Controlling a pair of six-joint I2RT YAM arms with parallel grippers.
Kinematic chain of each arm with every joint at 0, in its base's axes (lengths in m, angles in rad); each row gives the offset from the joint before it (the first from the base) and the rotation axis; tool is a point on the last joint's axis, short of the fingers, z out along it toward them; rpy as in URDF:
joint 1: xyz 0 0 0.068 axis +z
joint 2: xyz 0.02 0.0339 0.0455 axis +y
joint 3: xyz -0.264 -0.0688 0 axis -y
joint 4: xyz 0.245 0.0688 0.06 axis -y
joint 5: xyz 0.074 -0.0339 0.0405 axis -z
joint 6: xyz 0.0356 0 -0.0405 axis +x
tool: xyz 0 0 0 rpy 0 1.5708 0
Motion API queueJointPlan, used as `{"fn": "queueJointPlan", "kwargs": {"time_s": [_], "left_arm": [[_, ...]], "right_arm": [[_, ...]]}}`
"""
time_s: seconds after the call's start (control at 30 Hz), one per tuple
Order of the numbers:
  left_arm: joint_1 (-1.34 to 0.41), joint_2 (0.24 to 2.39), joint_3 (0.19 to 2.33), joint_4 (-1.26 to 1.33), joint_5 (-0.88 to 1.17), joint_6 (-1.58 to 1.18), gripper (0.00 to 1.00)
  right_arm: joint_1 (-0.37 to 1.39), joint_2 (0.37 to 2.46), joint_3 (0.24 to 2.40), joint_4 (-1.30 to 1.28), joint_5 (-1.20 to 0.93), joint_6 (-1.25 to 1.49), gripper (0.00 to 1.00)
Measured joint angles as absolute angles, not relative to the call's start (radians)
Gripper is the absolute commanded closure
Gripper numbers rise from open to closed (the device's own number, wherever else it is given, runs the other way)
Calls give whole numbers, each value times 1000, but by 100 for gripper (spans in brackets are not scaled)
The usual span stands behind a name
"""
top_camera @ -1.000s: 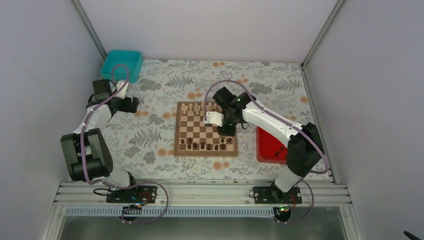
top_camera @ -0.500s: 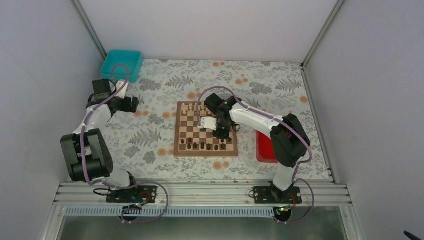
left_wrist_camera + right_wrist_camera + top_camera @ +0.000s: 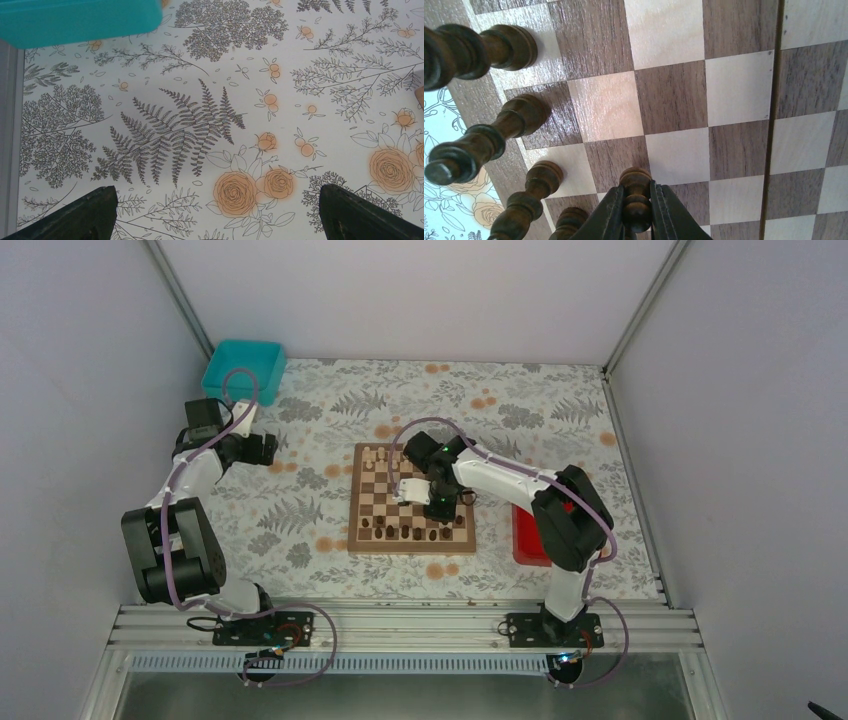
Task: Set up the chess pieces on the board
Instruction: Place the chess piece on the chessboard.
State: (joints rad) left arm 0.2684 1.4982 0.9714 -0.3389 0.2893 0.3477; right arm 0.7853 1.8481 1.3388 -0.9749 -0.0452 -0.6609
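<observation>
Five dark, turned-wood chess pieces (image 3: 519,115) are counted in the right wrist view. One knobbed pawn (image 3: 636,177) is pinched between the nearly closed fingers of the right hand (image 3: 637,192), and four are ranged to its left. The left hand (image 3: 215,210) is held spread wide and empty above the table (image 3: 300,75).

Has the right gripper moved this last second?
Yes. The right gripper, shut on a dark chess piece, moved down toward the chessboard.
</observation>
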Motion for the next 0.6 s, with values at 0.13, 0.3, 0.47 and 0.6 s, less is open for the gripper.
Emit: {"fn": "queueJointPlan", "kwargs": {"time_s": [0.13, 0.3, 0.47, 0.6], "left_arm": [[268, 1498, 971, -339, 289, 348, 0], [268, 1498, 971, -339, 289, 348, 0], [268, 1498, 971, -339, 289, 348, 0], [268, 1498, 971, -339, 289, 348, 0]], "right_arm": [[785, 1851, 1339, -971, -47, -661, 85], [786, 1855, 1340, -966, -47, -661, 85], [786, 1855, 1340, -964, -51, -661, 85], [789, 1861, 1340, -964, -57, -661, 85]]}}
